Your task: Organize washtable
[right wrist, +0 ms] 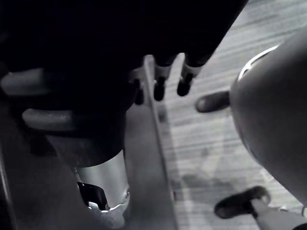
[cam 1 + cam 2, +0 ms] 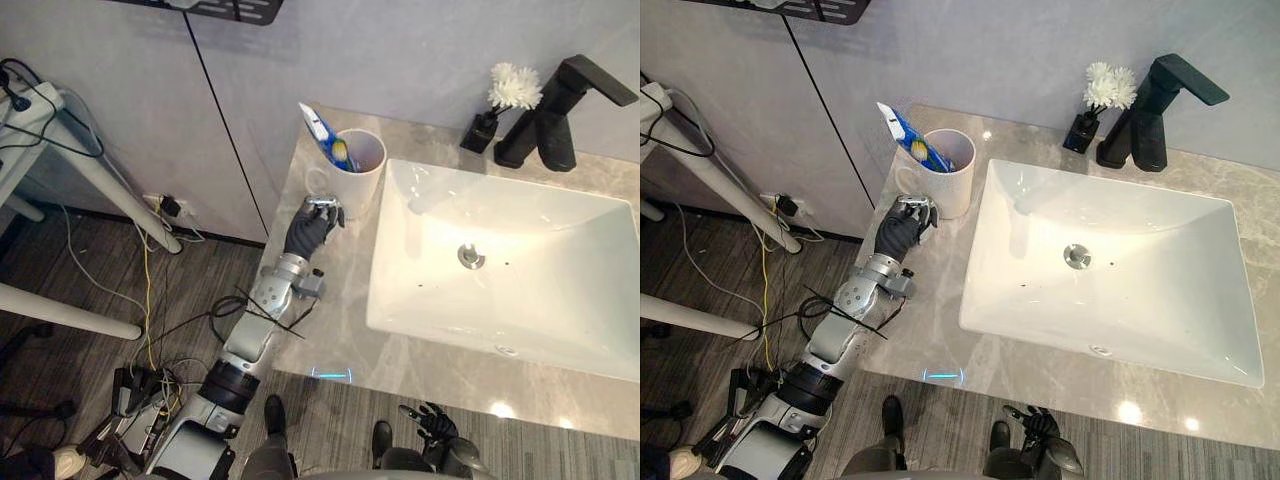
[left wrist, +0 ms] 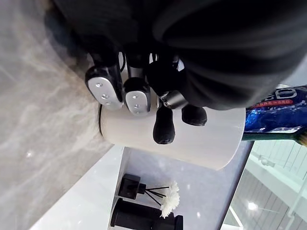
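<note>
Beside one sink (image 2: 560, 250), left robot hand (image 2: 312, 228) curled on one cup (image 2: 365, 190); right robot hand (image 2: 432, 422) relaxed.

counter (image 2: 330, 345): polished grey stone | basin (image 2: 425, 295): glossy white ceramic | tap (image 2: 545, 125): matt black | cup (image 2: 366, 186): smooth matt

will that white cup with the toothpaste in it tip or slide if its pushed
Probably slides rather than tips: the cup looks taller than wide but stands on the smooth countertop. It looks ceramic, so likely stiff, fairly heavy and chippable. The toothpaste tube leans out past the rim, so a jerk from the left hand at its handle might shift it.
</note>
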